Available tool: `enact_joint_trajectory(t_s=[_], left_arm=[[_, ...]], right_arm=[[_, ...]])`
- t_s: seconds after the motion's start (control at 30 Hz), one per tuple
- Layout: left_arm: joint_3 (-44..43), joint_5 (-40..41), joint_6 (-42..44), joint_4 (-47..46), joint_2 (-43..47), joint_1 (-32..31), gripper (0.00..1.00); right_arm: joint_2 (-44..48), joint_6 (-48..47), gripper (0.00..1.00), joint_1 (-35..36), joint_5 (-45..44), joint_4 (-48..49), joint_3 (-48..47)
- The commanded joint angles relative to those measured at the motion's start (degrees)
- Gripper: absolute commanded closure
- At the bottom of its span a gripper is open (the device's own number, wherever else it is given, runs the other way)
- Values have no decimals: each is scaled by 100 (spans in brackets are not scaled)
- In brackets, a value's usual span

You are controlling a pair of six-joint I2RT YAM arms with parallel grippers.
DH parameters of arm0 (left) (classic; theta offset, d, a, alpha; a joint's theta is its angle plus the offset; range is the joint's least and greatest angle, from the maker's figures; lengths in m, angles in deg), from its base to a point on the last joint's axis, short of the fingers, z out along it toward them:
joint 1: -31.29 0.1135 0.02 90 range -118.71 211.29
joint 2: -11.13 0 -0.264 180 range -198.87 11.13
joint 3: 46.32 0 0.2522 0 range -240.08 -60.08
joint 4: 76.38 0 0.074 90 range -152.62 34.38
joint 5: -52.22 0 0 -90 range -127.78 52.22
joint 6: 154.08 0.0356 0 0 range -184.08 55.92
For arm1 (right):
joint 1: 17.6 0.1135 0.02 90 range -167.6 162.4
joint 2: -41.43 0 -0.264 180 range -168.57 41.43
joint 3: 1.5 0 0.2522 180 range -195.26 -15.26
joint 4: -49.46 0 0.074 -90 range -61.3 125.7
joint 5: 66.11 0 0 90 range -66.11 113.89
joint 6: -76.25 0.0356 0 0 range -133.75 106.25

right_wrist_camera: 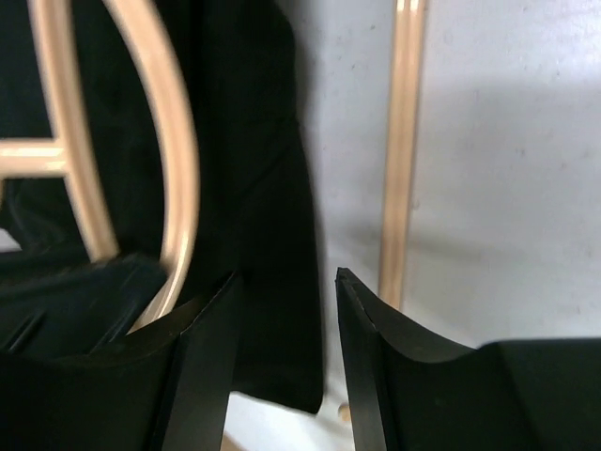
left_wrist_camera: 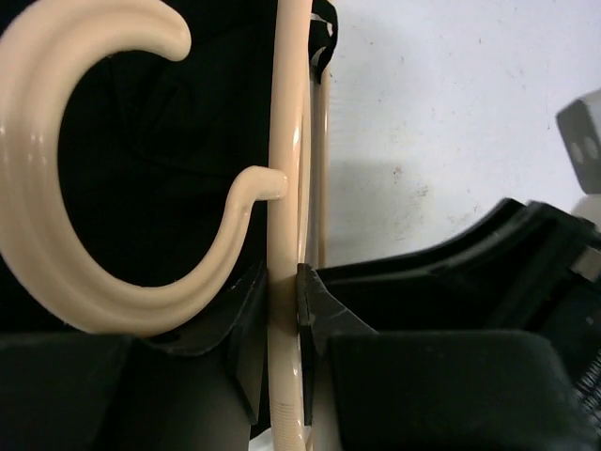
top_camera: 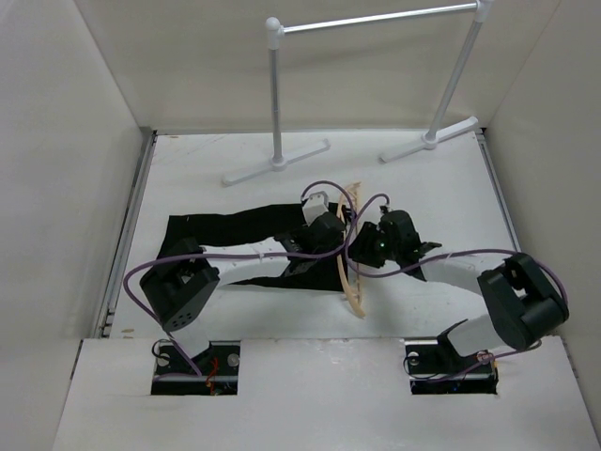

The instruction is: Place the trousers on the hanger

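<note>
Hanger (top_camera: 352,272) pinched at bar by left hand (left_wrist_camera: 284,291). Trousers (top_camera: 235,225) flat on desk (top_camera: 423,188), end under hanger, not yet draped. Right hand (right_wrist_camera: 286,310) parted at trouser edge, nothing held.

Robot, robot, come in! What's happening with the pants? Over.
Left gripper shut on hanger rod. Right gripper open, astride trousers edge. Trousers lying flat, not yet on hanger. Rack far back, out of the way.
</note>
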Motion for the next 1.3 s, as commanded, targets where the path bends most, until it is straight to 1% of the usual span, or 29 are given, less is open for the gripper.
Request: enact_joint_trajectory(t_s=[0.0,0.2,0.23,0.33,0.37,0.47,0.67,0.83,0.97,1.17,1.2,1.23,1.27], left_arm=[[129,147,-90,-123,377,-70,98],[313,174,-108,-131,464,-9,98],[340,174,-108,-131,482,0,98],[392,182,-108,-105,552,26,98],[419,182,-99,-79,587,44,98],[568,191,-73,-61,719,140,98],[1016,261,-3,132,1219,456,98],[1525,314,77,439,1939,764,98],[1824,332,173,887,2458,879,98],[2001,551,349,1607,3144,975,98],[2018,604,393,1687,3223,984,98],[2053,604,428,1705,3285,1019,98],[2080,587,437,1697,3329,1037,98]], right_arm=[[-259,140,50,75,15,785,-229],[-821,403,48,216,146,1267,-150],[-900,482,52,242,251,1408,-133],[-928,798,76,243,410,1734,-54],[-823,860,81,242,393,1760,-36],[-419,905,85,199,358,1630,-71],[354,668,87,-100,208,725,-282],[865,475,88,-653,225,232,-273],[883,360,88,-970,340,126,-247],[655,334,87,-1093,296,222,-168],[611,342,86,-1102,339,249,-176],[567,351,82,-1076,392,275,-220],[480,342,74,-1041,471,284,-290]])
